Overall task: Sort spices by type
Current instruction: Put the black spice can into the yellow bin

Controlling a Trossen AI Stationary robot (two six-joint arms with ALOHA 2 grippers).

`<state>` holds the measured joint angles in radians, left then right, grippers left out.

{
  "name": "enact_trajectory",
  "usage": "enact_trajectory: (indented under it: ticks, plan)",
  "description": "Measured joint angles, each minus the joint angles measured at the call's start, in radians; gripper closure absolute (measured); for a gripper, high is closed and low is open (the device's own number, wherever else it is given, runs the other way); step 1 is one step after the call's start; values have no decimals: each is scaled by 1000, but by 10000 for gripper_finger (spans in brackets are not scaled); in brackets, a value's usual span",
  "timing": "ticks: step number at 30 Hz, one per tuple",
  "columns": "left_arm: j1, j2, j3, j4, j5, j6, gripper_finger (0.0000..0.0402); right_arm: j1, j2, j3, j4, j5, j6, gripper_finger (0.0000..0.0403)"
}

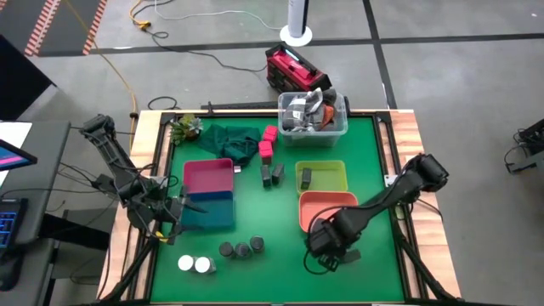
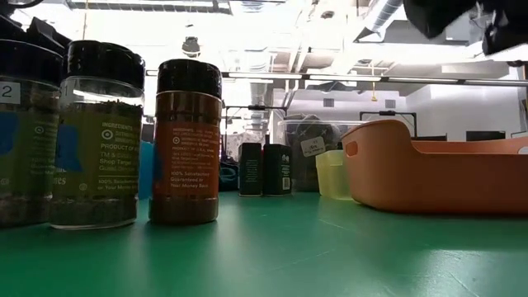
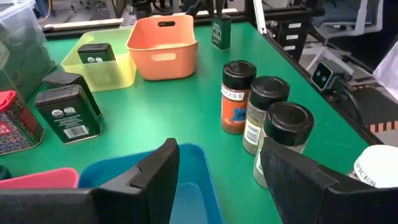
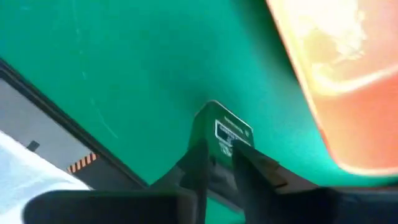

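Opening above a small dark rectangular spice tin [image 4: 221,134], the right gripper [image 1: 333,255] is near the table's front edge, just in front of the orange tray [image 1: 327,206]; the left gripper [image 3: 217,177] hangs with its jaws part open and empty over the blue tray [image 1: 208,210] by the left edge. Green matting [image 1: 374,161] covers the table. A clear plastic tub [image 1: 313,115] of grey clutter stands at the back edge, with a pink tray [image 1: 208,177] behind the blue one and a yellow-green tray [image 1: 323,176] holding one dark tin [image 1: 306,178] behind the orange. Three round dark-lidded jars [image 1: 241,248] line up near the front edge; the low view shows one filled with rust-coloured powder [image 2: 187,140] and a label reading "Satisfaction Guaranteed", which the high view cannot show. Two white-topped jars [image 1: 195,264] stand nearer the front left corner. Two dark tins [image 1: 271,175] stand mid-table, one with an organic seal visible from the left wrist, and pink cubes [image 1: 268,141] sit behind them.
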<state>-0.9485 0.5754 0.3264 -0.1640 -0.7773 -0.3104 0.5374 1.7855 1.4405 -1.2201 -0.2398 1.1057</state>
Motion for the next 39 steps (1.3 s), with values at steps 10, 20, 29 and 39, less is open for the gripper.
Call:
enact_trajectory:
  ticks: [10, 20, 29, 39]
  plan:
    - [1, 0, 0, 107, -128, 80, 186, 8, 1, 176, -252, -4, -36, 186]
    - [-16, 0, 0, 66, -120, 51, 186, 76, 3, 142, -330, 3, -120, 153]
    - [-17, 0, 0, 44, -121, 53, 186, 119, 35, 142, -278, 29, -271, 152]
    - [-17, 0, 0, -8, -121, 21, 186, 116, 117, 142, -207, -25, -344, 152]
